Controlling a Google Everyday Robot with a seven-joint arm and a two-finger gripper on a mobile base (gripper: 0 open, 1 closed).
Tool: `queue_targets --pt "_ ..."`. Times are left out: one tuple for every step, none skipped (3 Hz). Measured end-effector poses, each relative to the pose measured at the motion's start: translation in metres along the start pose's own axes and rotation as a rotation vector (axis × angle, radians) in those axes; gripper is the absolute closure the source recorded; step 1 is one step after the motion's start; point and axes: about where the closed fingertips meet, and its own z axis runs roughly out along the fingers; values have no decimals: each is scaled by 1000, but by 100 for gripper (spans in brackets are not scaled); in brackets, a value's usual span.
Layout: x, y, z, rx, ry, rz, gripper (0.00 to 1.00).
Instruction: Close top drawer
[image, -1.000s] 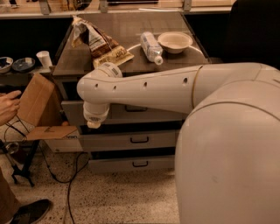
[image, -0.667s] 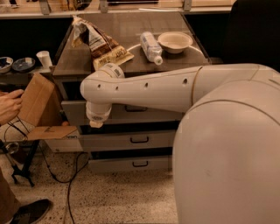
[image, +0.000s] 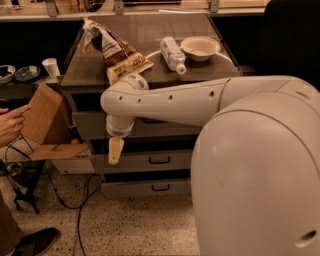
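Observation:
The top drawer (image: 89, 125) is the wide grey front just under the cabinet's countertop, with a dark gap above it. My white arm crosses in front of it and hides most of its handle. My gripper (image: 115, 150) hangs down from the wrist at the drawer's left part. Its tip sits over the second drawer's front, about level with its handle. Whether it touches the drawer front cannot be told.
Two shorter grey drawers (image: 160, 160) (image: 160, 187) lie below. On the countertop are a snack bag (image: 116, 54), a water bottle (image: 172, 54) and a bowl (image: 200, 47). At the left are a cardboard box (image: 47, 125), a person's hand (image: 11, 122) and a floor cable (image: 80, 200).
My arm has shifted a little to the right and the gripper has come slightly lower in front of the drawers. The drawer front has moved slightly inward.

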Motion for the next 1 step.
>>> queue_targets --pt "0 0 0 0 0 0 0"
